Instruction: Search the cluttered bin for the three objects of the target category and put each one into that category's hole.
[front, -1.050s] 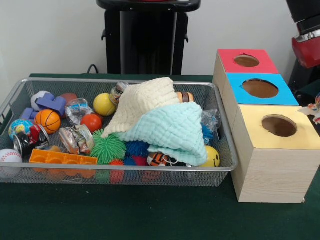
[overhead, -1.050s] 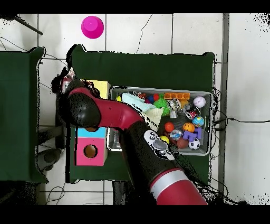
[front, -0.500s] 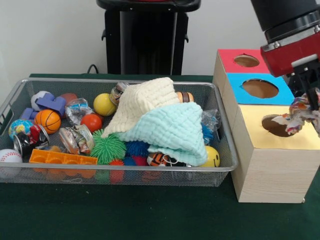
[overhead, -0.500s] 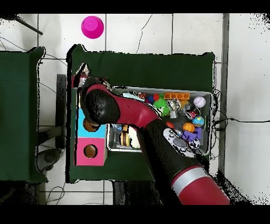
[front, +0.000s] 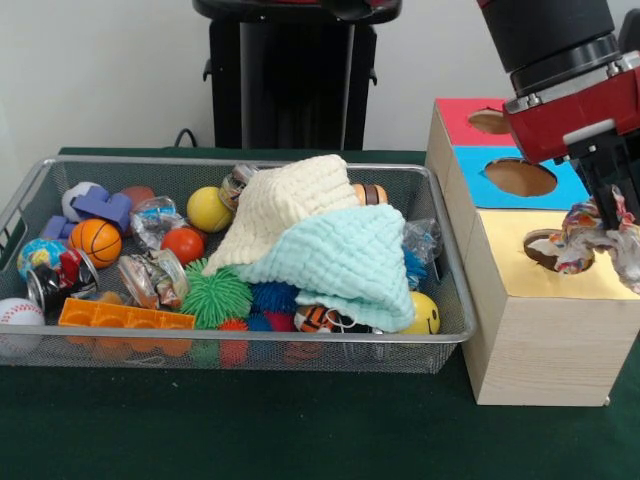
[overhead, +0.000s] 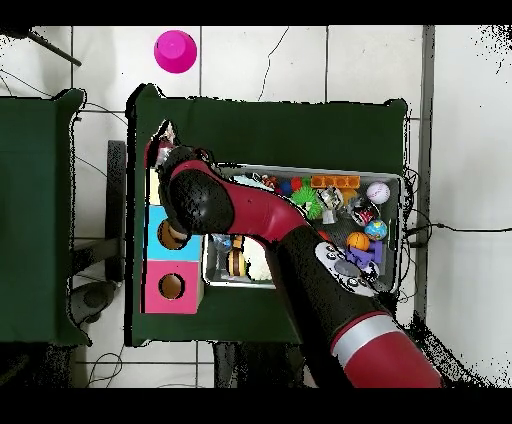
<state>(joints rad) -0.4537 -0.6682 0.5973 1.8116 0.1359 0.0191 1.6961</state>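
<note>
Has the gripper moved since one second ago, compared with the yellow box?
Yes. The gripper, then beyond the yellow box at the picture's right edge, now hangs just off its near end, holding a crinkled wrapper.

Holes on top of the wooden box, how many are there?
3, one per colored panel: the red panel's hole farthest back, partly behind the arm; the blue panel's hole in the middle; the yellow panel's hole nearest, partly covered by the crinkly wrapped thing the gripper holds.
</note>
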